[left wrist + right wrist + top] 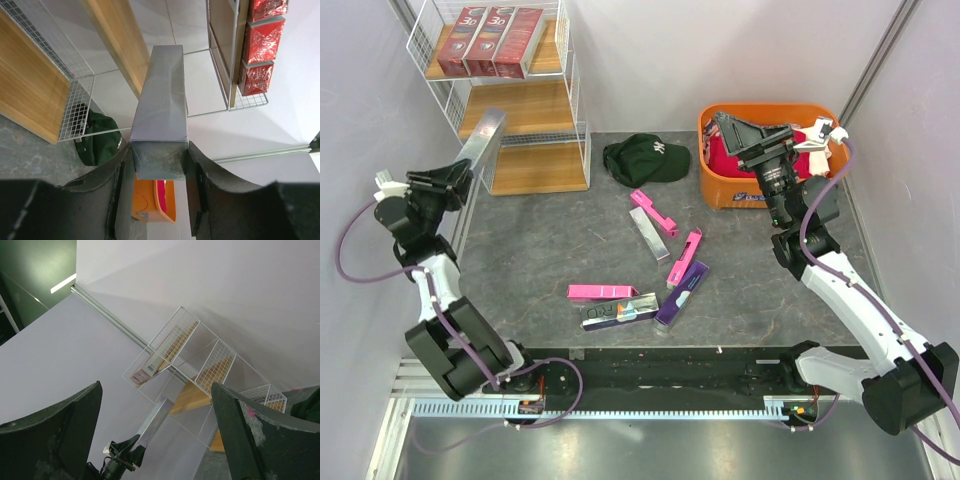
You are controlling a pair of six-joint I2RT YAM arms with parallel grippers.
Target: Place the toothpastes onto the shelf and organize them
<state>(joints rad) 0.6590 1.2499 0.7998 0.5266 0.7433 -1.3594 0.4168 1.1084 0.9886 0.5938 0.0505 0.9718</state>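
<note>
- Three red boxes (490,40) stand side by side on the top board of the shelf (525,108). That is all I'd count as finished.
- My left end effector (159,160) is closed on the near end of a silver box (162,100). The box points up and away toward the shelf, beside the middle tier and touching no board that I can see. I'd call it mid-delivery, not yet placed.
- The middle and bottom boards look bare in the top view.
- Six boxes lie loose on the counter (520,250), well apart from the shelf: a pink one (653,212), a grey one (648,234), a second pink (684,257), a purple one (682,294), a third pink (602,292) and a holographic one (620,311).
- My right end effector (156,386) is raised above the orange tub (720,185), its fingers spread wide with nothing between them.
- The green cap (645,158) sits between shelf and tub and is not part of the job.
- My judgement: roughly a third done, with one box to set down and six more to fetch and line up.
</note>
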